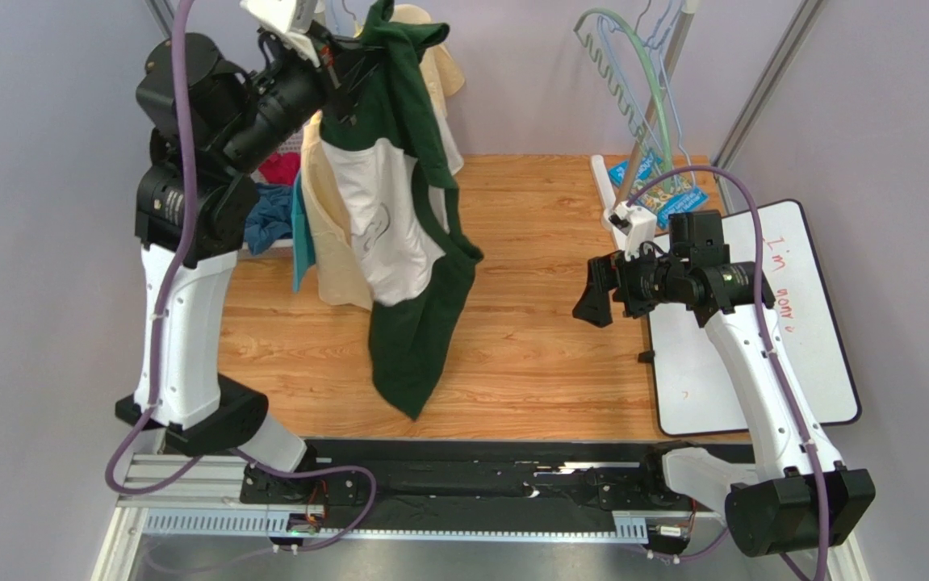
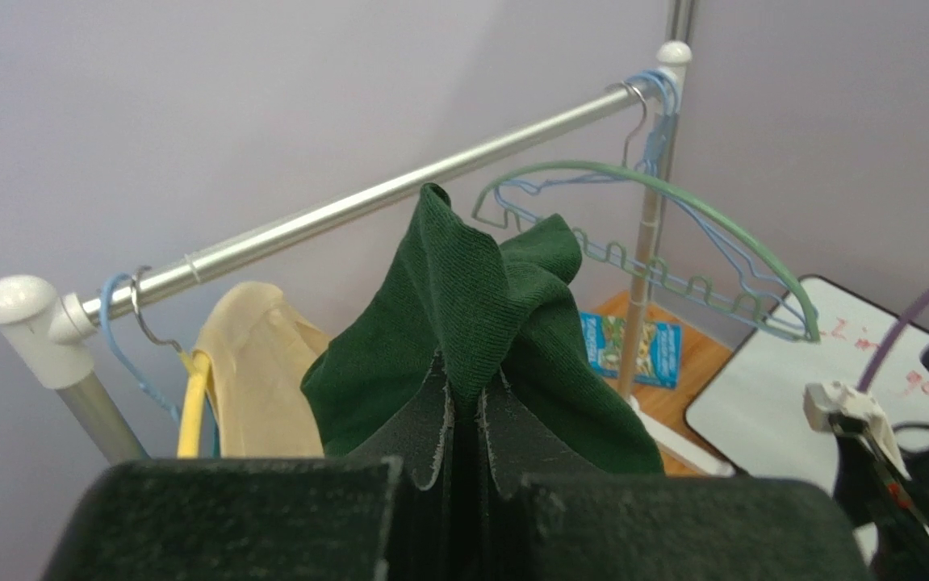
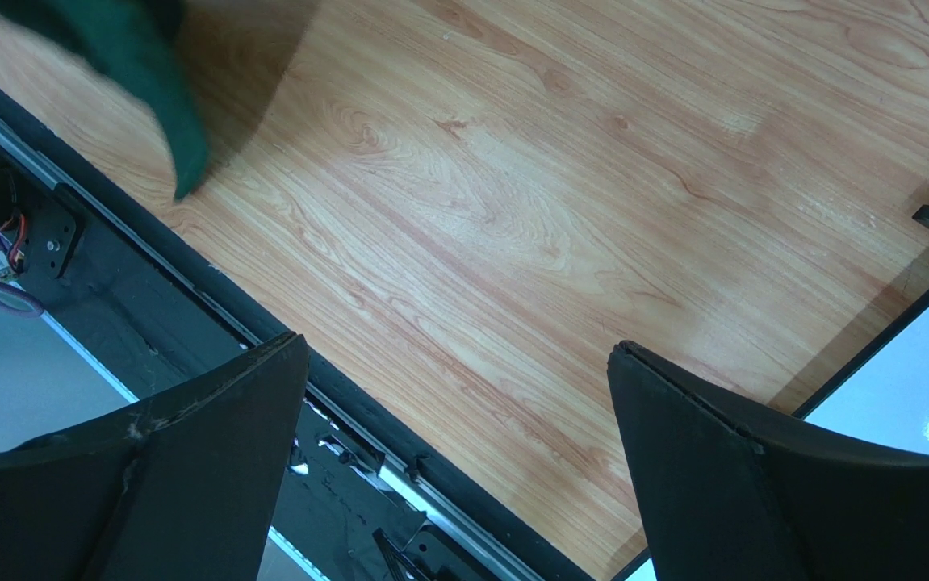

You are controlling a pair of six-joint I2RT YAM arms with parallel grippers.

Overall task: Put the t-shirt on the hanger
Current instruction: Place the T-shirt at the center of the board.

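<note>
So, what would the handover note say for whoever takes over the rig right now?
Left tool: shut on the t-shirt, pinching its green fabric and holding it up over the table.
Right tool: open, empty, above the table's right side.
Hanger: hangs on the rail, back right, untouched.
Done: shirt picked up.
Left: fetch the hanger and work it into the shirt.
</note>
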